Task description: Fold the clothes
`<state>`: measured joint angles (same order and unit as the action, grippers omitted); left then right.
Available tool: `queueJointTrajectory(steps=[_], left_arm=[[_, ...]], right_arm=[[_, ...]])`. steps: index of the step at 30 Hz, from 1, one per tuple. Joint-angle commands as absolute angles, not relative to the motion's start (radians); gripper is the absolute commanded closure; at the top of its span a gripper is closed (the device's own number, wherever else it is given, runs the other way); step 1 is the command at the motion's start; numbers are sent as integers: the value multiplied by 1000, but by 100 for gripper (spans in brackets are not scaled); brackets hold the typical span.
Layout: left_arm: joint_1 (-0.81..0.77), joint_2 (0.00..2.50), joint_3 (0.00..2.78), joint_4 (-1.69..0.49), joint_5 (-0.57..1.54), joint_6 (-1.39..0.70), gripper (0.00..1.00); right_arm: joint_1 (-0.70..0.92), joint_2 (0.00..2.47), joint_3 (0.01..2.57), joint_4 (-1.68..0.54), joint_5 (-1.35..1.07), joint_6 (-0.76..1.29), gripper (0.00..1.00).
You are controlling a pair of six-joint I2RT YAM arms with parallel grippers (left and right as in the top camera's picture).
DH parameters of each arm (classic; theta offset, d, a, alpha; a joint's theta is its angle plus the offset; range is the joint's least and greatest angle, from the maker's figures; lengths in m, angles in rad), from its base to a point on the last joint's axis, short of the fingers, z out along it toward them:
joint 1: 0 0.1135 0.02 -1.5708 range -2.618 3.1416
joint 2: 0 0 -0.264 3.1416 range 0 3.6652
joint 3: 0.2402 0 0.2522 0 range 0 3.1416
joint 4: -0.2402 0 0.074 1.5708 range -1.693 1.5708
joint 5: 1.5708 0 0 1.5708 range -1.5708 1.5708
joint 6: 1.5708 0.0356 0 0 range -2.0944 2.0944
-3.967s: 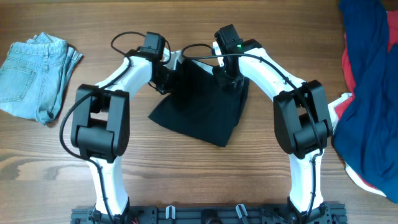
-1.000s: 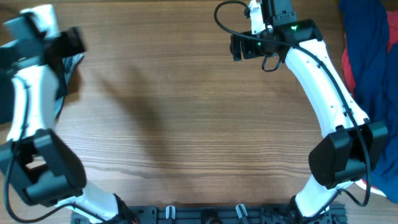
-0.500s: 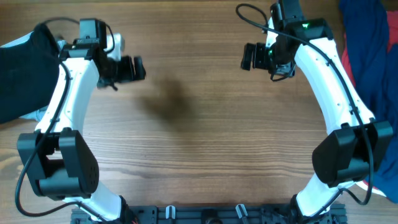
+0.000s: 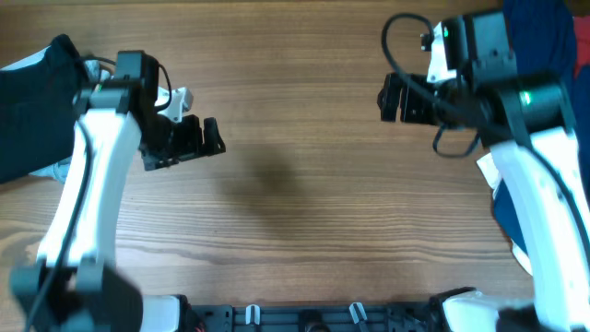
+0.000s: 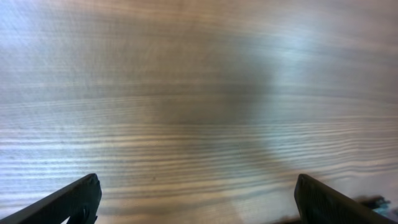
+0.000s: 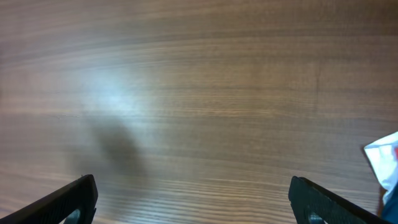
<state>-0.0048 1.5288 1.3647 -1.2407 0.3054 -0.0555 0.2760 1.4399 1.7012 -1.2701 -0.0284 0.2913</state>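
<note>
The black garment (image 4: 28, 106) lies flat at the table's far left edge, and a pale bit of cloth (image 4: 57, 169) shows under its near side. A navy-with-red garment (image 4: 553, 32) lies at the far right, partly behind the right arm. My left gripper (image 4: 214, 140) hangs open to the right of the black garment, apart from it. In the left wrist view only bare wood shows between the left gripper's (image 5: 199, 200) black fingers (image 5: 71, 200). My right gripper (image 4: 385, 99) is open too, over bare wood left of the navy garment. Nothing sits in the right gripper (image 6: 194, 200) in the right wrist view.
The wooden table (image 4: 295, 221) stretches between the two grippers. A white and red scrap of cloth (image 6: 384, 158) pokes in at the right edge of the right wrist view. The arms' base rail (image 4: 304, 318) runs along the front edge.
The black garment, held mid-table four seconds ago, now lies at the far left. In the last half second the left gripper came nearer the front and the right gripper shifted right.
</note>
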Motion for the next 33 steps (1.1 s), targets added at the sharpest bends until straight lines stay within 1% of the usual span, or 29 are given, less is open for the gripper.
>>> queueJointTrajectory(steps=[1, 4, 7, 11, 18, 29, 33], left_arm=[[-29, 1292, 1283, -1199, 315, -78, 0], [-37, 1067, 1195, -1161, 298, -92, 0], [-37, 894, 1122, -1127, 272, -94, 0], [-37, 747, 1044, -1132, 249, -94, 0], [-37, 726, 1034, -1115, 253, -94, 0], [-37, 727, 1034, -1118, 253, -94, 0], [-37, 727, 1034, -1118, 253, -94, 0]], right_arm=[[342, 1295, 1596, -1242, 38, 319, 0], [369, 1118, 1434, -1179, 46, 352, 1], [369, 940, 1249, -1085, 46, 340, 0], [369, 804, 1137, -1079, 57, 342, 0], [369, 807, 1133, -1111, 57, 341, 1], [369, 890, 1132, -1111, 57, 341, 0], [367, 860, 1131, -1115, 64, 337, 0]])
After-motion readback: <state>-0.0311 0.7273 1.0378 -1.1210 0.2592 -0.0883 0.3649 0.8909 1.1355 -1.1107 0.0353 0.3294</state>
